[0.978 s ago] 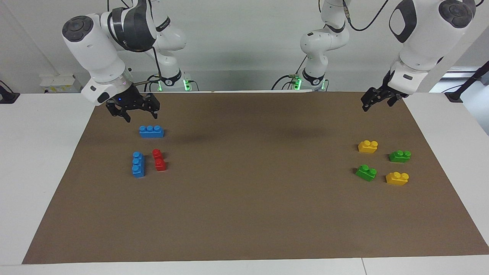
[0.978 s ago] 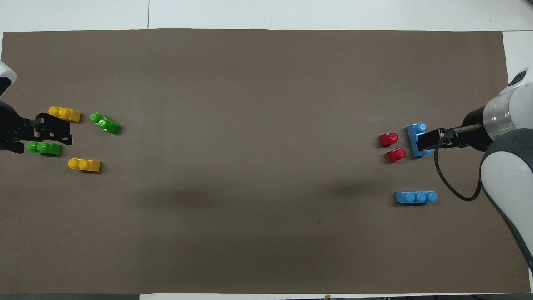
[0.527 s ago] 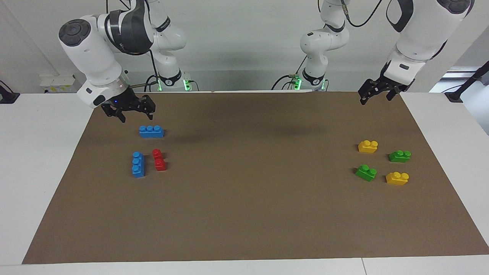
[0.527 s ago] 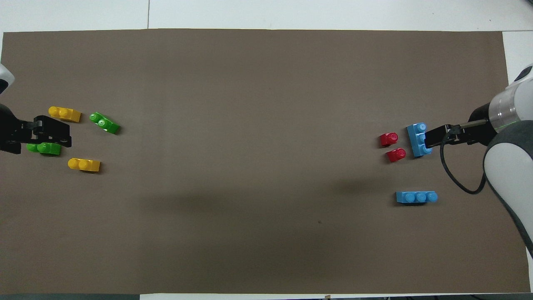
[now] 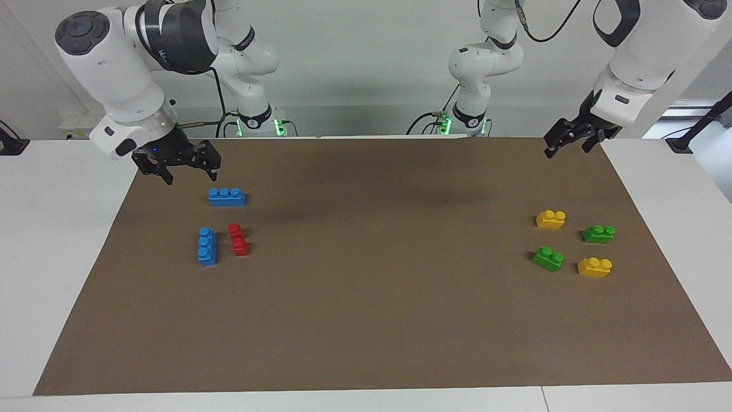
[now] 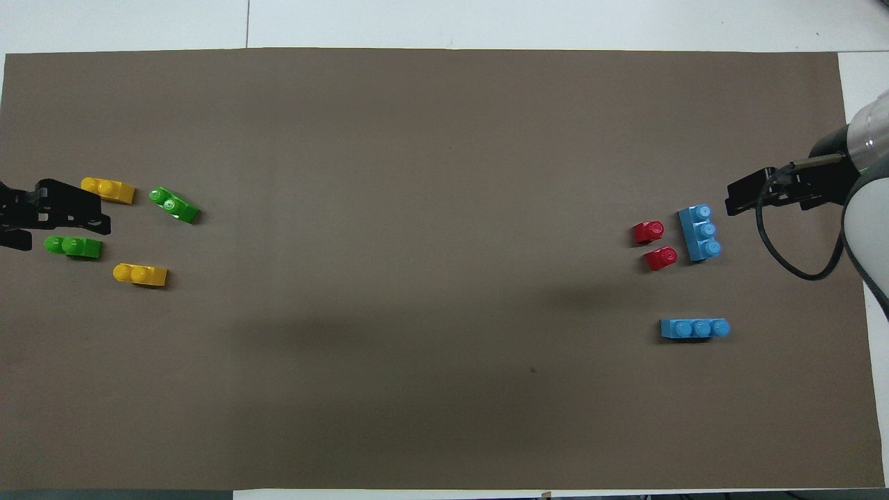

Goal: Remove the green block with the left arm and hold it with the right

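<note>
Both sets of fingers hung spread and empty. The left gripper (image 5: 566,140) was over the mat's edge, well above the green block (image 5: 599,233) resting on the bench (image 5: 675,200). The right gripper (image 5: 177,163) hovered near a blue brick (image 5: 227,196).

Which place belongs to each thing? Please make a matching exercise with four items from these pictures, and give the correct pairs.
Things:
1. right pincer
2. left pincer
3. red brick
4. yellow brick farthest from the robots

Places:
A. beside a three-stud blue brick
B. raised at the mat's edge, left arm's end
C. beside a green brick, left arm's end
D. raised at the mat's edge, right arm's end

Pairs: 1-D, 2-B, 3-A, 4-C
</note>
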`<control>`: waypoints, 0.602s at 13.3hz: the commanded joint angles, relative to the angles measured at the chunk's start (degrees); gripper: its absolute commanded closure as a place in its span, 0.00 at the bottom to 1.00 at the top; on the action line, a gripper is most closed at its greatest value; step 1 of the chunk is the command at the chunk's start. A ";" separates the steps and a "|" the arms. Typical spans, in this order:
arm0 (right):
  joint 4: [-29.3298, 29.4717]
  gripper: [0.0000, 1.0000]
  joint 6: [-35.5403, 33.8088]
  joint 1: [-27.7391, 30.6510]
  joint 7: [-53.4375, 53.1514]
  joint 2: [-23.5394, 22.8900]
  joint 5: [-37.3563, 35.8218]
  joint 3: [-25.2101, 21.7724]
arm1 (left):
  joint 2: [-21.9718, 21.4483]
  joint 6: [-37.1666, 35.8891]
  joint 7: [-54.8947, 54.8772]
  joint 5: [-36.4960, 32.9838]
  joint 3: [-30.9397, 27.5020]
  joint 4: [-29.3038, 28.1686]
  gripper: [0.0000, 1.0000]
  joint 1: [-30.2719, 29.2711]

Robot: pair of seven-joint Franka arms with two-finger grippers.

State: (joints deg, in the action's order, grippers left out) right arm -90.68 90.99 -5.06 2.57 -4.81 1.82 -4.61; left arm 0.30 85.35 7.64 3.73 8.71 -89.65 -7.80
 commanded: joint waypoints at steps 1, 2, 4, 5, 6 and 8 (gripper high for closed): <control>1.56 0.00 -1.43 -0.83 -0.81 0.06 -0.85 -0.75 | 0.94 -1.85 -0.53 1.46 -1.42 2.11 0.00 1.30; 1.56 0.00 -1.60 -0.83 -2.03 0.76 -0.85 -0.84 | 0.94 -1.85 -0.53 1.20 -1.41 2.11 0.00 1.30; 2.17 0.00 -1.61 -0.83 -2.48 1.21 -0.68 -2.06 | 0.94 -1.85 -0.44 0.76 -1.24 2.11 0.00 1.30; 2.52 0.00 -1.87 -0.83 -2.40 1.12 -0.50 -2.59 | 0.94 -1.85 -0.44 0.58 -1.15 2.11 0.00 1.30; 2.96 0.00 -2.22 -0.83 -2.22 1.21 -0.41 -3.20 | 0.94 -1.85 -0.52 -0.03 -1.15 2.11 0.00 1.30; 3.76 0.00 -2.66 -0.83 -2.13 1.21 -0.41 -3.30 | 0.94 -1.68 -0.53 -2.05 -0.45 2.11 0.00 1.30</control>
State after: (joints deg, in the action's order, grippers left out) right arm -88.10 89.76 -5.14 1.28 -3.60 1.82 -7.33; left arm 0.45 85.13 7.62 3.46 8.47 -89.26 -7.42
